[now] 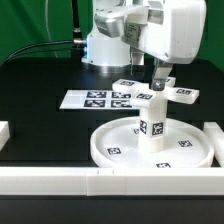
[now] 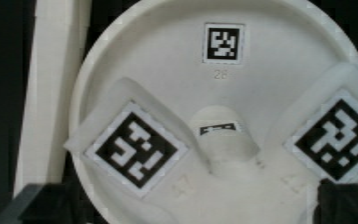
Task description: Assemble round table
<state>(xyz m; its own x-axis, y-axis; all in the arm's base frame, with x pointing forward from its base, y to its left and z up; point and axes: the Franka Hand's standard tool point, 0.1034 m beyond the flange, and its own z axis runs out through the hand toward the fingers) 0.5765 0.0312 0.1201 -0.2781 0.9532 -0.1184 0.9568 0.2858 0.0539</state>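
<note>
Round disc: the large rimmed disc (image 1: 150,145) is seen lying flat on the black bench (image 1: 40,90), close to the near edge, just behind the white border rails (image 1: 70,180). Its rim faces up, presumably so that the underside is offered for the leg.

Leg: a short cylindrical leg (image 1: 153,118) stands upright at the middle of the disc, its tag turned toward the exterior camera. In the wrist view it is seen from above at the disc centre (image 2: 220,130). Whether it is fully seated or only resting in its socket cannot be told.

Cross piece: the four-armed piece (image 1: 160,92) rests on top of the leg, under the open pincer.

Pincer: the pincer (image 1: 162,76) is held above and slightly behind the top of the leg, its jaws spread wide and nothing clamped between them. In the wrist view only dark finger tips (image 2: 336,195) are glimpsed at the frame's border.

Marker board: the marker board (image 1: 95,98) lies flat farther back, toward the exterior view's left, apart from the furniture parts.

Step judged: the leg appears placed; a tightening of the leg or a reach for the cross piece is thought likely.

Risk judged: an off-centre approach could tip the leg.
</note>
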